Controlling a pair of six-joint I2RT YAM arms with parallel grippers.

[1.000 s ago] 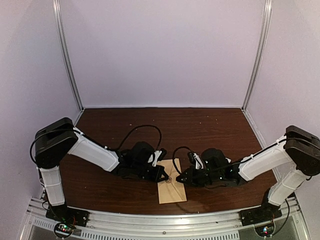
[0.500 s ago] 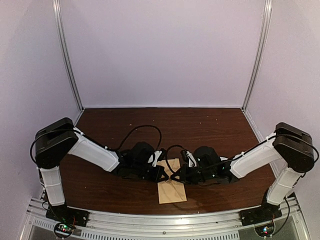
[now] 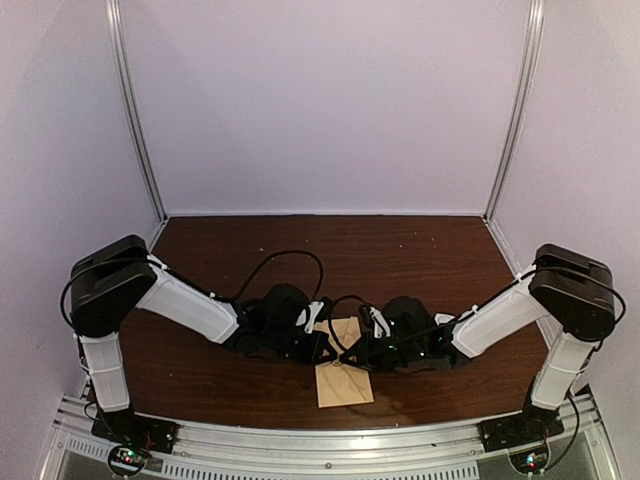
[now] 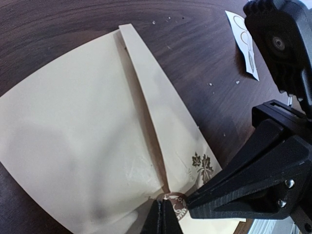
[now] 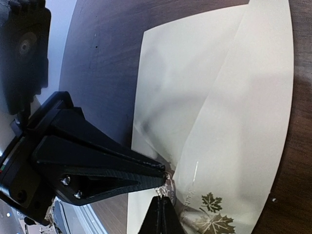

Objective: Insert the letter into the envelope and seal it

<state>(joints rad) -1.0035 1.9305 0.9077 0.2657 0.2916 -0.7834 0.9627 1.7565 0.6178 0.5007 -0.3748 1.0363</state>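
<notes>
The tan envelope (image 3: 343, 385) lies flat near the table's front edge with its pointed flap folded down. It also shows in the left wrist view (image 4: 87, 126) and the right wrist view (image 5: 229, 97). A round brown sticker (image 4: 184, 204) sits at the flap's tip, next to printed maple leaves (image 5: 212, 222). My left gripper (image 4: 163, 219) is shut, with its tips resting on the sticker's edge. My right gripper (image 5: 161, 214) is shut, with its tips on the same sticker from the opposite side. The two grippers meet tip to tip (image 3: 342, 358). The letter does not show.
A small white sticker card (image 4: 241, 44) with round dots lies on the dark wood table (image 3: 420, 260) just beyond the right gripper's body (image 4: 278, 44). Purple walls and metal posts enclose the table on three sides.
My right arm has moved left across the envelope, and its shut tips now meet the left gripper's tips at the flap's point. The left arm and the envelope have stayed put.
</notes>
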